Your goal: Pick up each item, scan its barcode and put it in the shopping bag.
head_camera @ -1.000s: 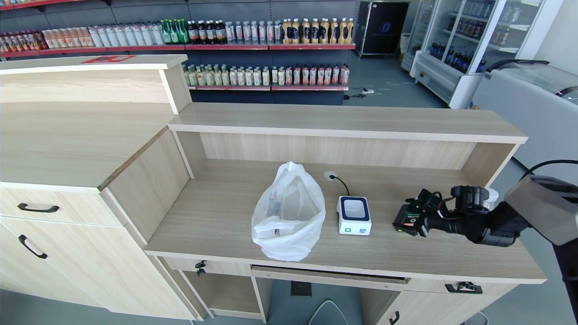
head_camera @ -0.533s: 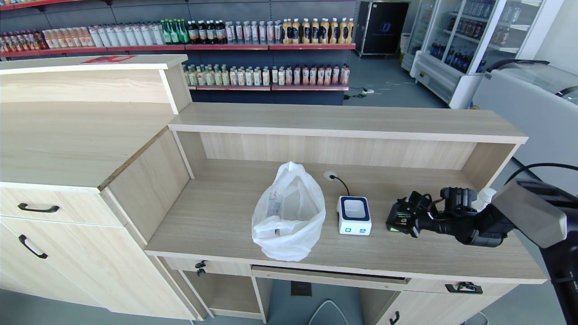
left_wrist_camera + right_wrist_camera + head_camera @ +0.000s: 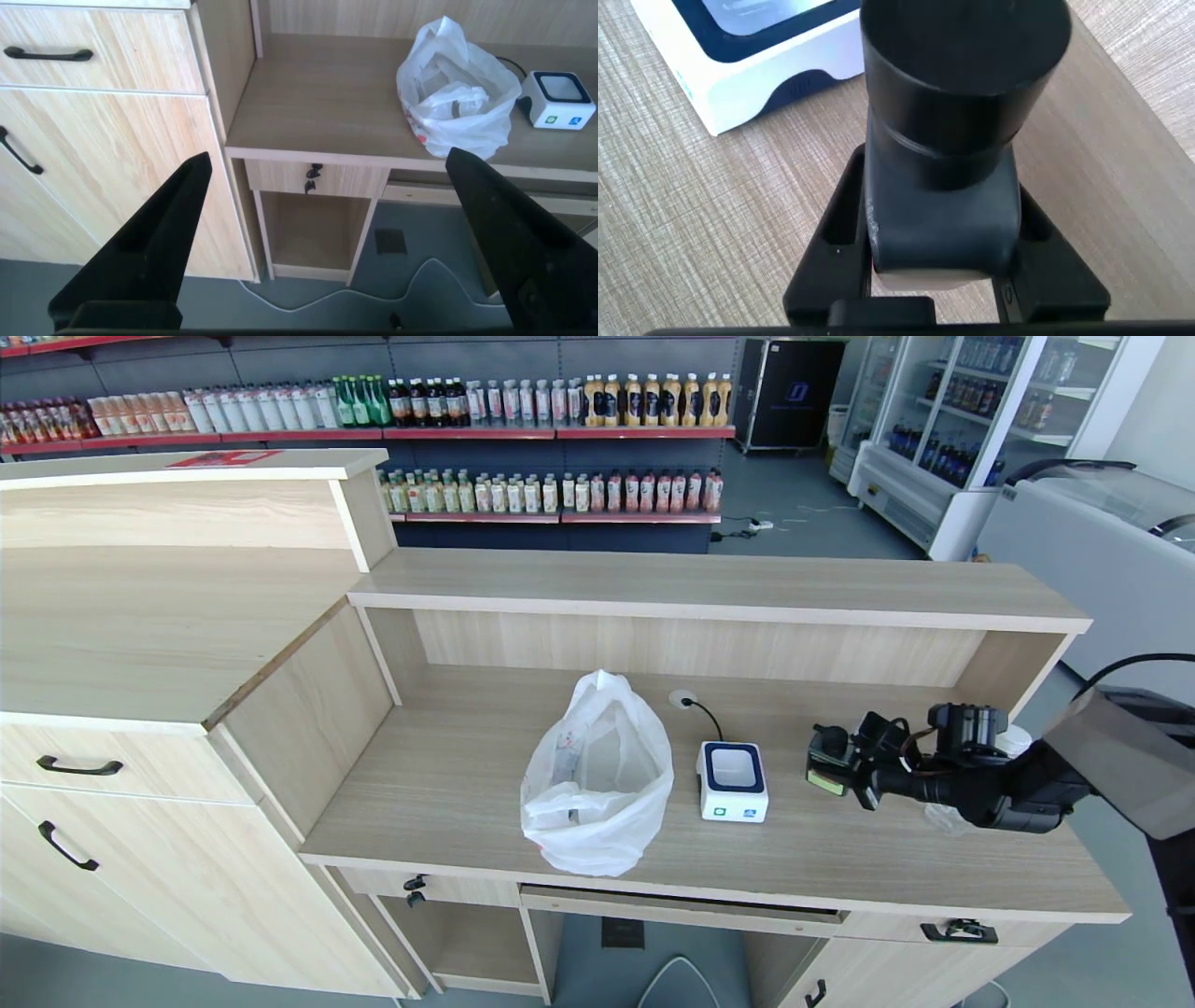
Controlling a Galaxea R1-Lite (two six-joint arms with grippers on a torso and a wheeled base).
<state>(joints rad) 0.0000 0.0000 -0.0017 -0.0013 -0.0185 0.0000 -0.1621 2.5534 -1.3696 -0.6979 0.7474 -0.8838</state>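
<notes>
At three o'clock of the scanner (image 3: 733, 781), the right tool (image 3: 823, 771) clasps a dark capped container (image 3: 957, 140) by its body; it looks rigid, light, slick-sided, best gripped below the cap

The wooden counter (image 3: 840, 859) lies under the right gripper (image 3: 829, 767), its raised ledge (image 3: 709, 583) just beyond. Far past the gripper, red shelves (image 3: 467, 432) hold rows of bottles (image 3: 551, 493). Glass-door fridges (image 3: 971, 401) stand beyond to its right, black-handled drawers (image 3: 149, 779) well to its left.
</notes>
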